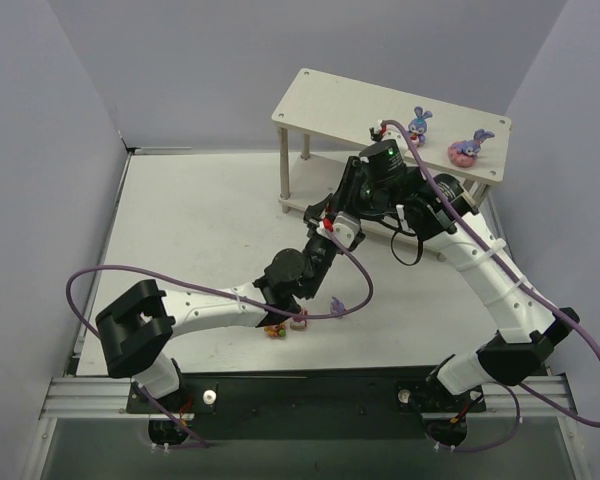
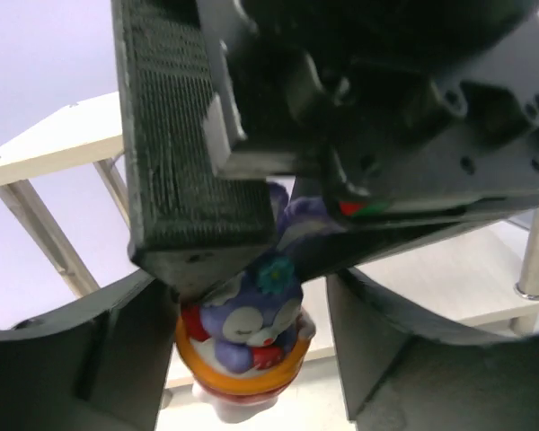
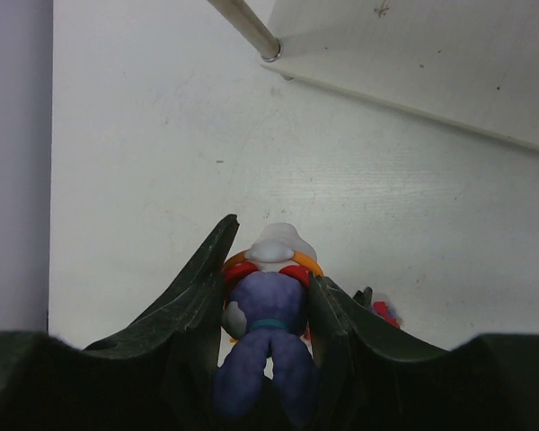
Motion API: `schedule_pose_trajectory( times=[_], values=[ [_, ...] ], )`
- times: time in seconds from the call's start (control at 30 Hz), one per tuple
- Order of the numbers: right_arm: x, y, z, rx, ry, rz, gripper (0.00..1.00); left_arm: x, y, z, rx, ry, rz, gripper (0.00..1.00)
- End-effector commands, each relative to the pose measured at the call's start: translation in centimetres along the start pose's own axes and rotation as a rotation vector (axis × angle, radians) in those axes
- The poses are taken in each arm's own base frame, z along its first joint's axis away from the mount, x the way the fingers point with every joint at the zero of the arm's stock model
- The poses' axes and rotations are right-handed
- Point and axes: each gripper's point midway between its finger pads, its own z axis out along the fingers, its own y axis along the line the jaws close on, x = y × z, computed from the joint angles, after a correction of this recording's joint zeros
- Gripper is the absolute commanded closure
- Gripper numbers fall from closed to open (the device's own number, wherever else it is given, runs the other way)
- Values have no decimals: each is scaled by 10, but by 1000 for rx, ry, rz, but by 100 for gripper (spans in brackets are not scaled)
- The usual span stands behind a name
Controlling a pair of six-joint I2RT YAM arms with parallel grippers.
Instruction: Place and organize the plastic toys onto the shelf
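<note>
White tabletop [image 1: 200, 220] enclosed by pale grey walls carries the pale wooden two-tier shelf [image 1: 330, 95] on its far right side. In front of that shelf, above the table, the two arms meet tip to tip. The right gripper [image 3: 271, 260] is clenched on a purple long-eared plastic bunny on an orange base [image 3: 266, 314]. In its wrist view both dark fingers press the figurine's flanks, and the ears point back toward the camera. The left gripper [image 2: 244, 310] faces it from the opposite side, released. Its fingers [image 2: 99, 359] stand on either side of the same bunny, with a narrow gap showing on at least one side. Beyond the right gripper, on the shelf's top board, stands a purple bunny figurine [image 1: 419, 124]. Further right on that board is a purple bunny on a pink round base [image 1: 470, 149]. Behind the left gripper, on the table just under its forearm, lie a small orange and red toy [image 1: 275, 330], a pink toy [image 1: 298, 322] just beside it, and a tiny purple toy [image 1: 335, 302].
</note>
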Motion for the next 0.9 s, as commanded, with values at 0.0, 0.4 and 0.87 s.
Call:
schedule_pose_trajectory(
  times=[0.0,0.4,0.87],
  values=[
    [2,4,-17,-41,1,18,100,-35,8,10,-33,-108,-66,38],
    [-18,6,-24,-44,-53,25,100,-13,2,-2,-4,-70,-68,12],
    [-24,1,-29,-40,-70,40,100,0,0,-6,7,-46,-75,31]
  ],
)
